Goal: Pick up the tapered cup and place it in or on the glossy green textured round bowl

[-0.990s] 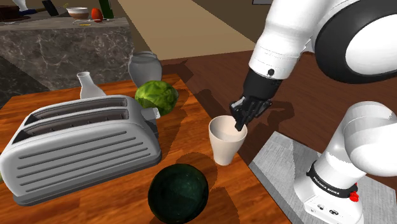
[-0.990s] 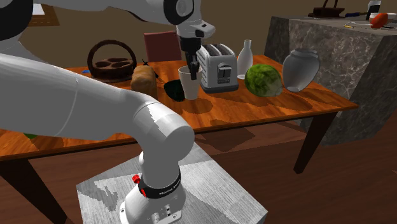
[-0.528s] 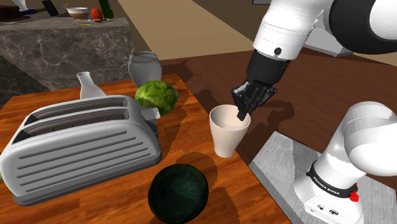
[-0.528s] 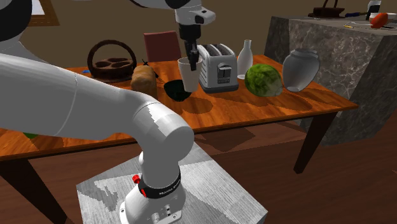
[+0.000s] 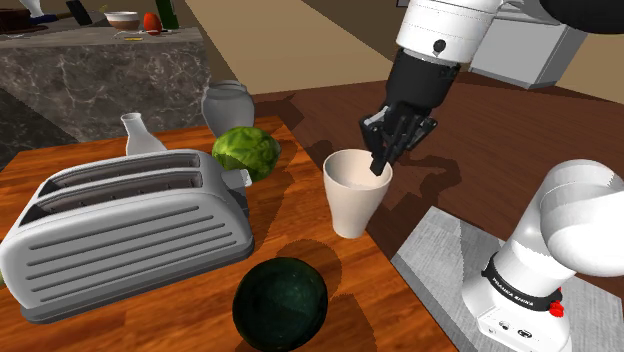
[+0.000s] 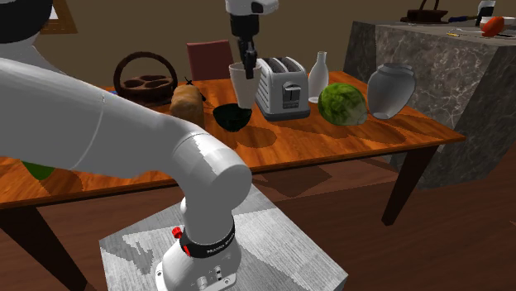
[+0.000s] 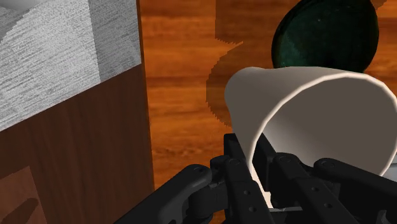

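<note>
The tapered cup [image 5: 355,192] is off-white and hangs above the wooden table [image 5: 190,330], tilted slightly. My black gripper [image 5: 379,165] is shut on the cup's rim, one finger inside and one outside. From the second exterior view the cup [image 6: 240,84] is lifted beside the toaster, held by the gripper [image 6: 246,64] from above. The dark green round bowl [image 5: 280,303] sits on the table below and toward the shoulder view's left of the cup. At the wrist, the cup [image 7: 312,114] is clasped by its wall between the fingers, with the bowl [image 7: 324,33] beyond it.
A grey toaster [image 5: 125,225] fills the shoulder view's left. A green cabbage [image 5: 246,152], a grey jar [image 5: 227,105] and a white bottle [image 5: 139,134] stand behind it. My grey stand [image 5: 470,290] lies past the table edge. A basket [image 6: 144,76] and bread [image 6: 187,104] sit further along.
The gripper has risen with the cup, lifting it off the table and shifting it slightly toward the shoulder view's left. The bowl and other items stayed put.
</note>
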